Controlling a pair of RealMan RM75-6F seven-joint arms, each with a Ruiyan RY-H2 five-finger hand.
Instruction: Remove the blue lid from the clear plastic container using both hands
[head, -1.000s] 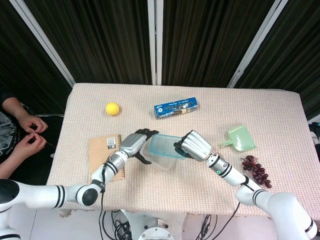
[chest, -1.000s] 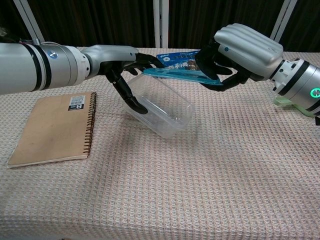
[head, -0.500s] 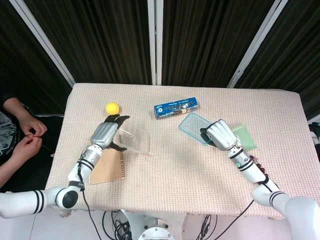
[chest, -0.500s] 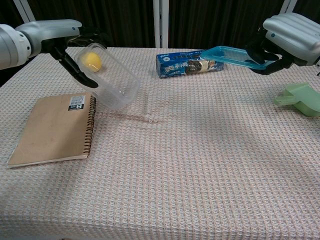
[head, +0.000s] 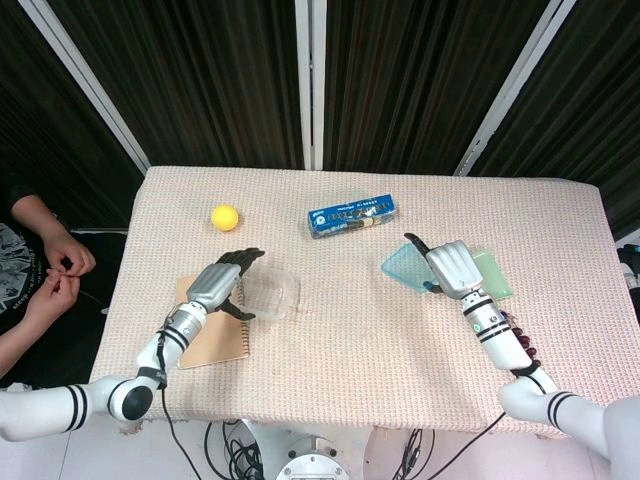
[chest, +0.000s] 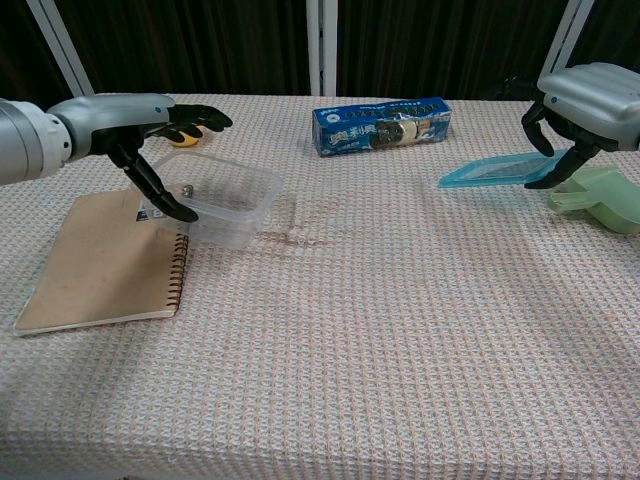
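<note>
The clear plastic container (chest: 228, 197) (head: 270, 294) stands upright and lidless on the cloth, its left edge over the notebook. My left hand (chest: 120, 118) (head: 221, 282) spans its left end. The fingers stretch out above the far rim without touching it, and the thumb lies against the near wall. Far to the right, the blue lid (chest: 492, 172) (head: 403, 268) lies low with its left end on the table. My right hand (chest: 592, 98) (head: 452, 268) holds its right end, fingers curled over the top and thumb at the edge.
A brown spiral notebook (chest: 105, 255) lies front left. A yellow ball (head: 225, 217) sits behind the container and a blue biscuit box (chest: 380, 124) at the back centre. A green scoop (chest: 600, 200) and dark grapes (head: 520, 340) lie beside my right hand. A person's hands (head: 55, 265) show at the far left.
The lid and the container have parted. My left hand set the container down upright and spread its fingers. My right hand carried the lid right and lowered it onto the cloth.
</note>
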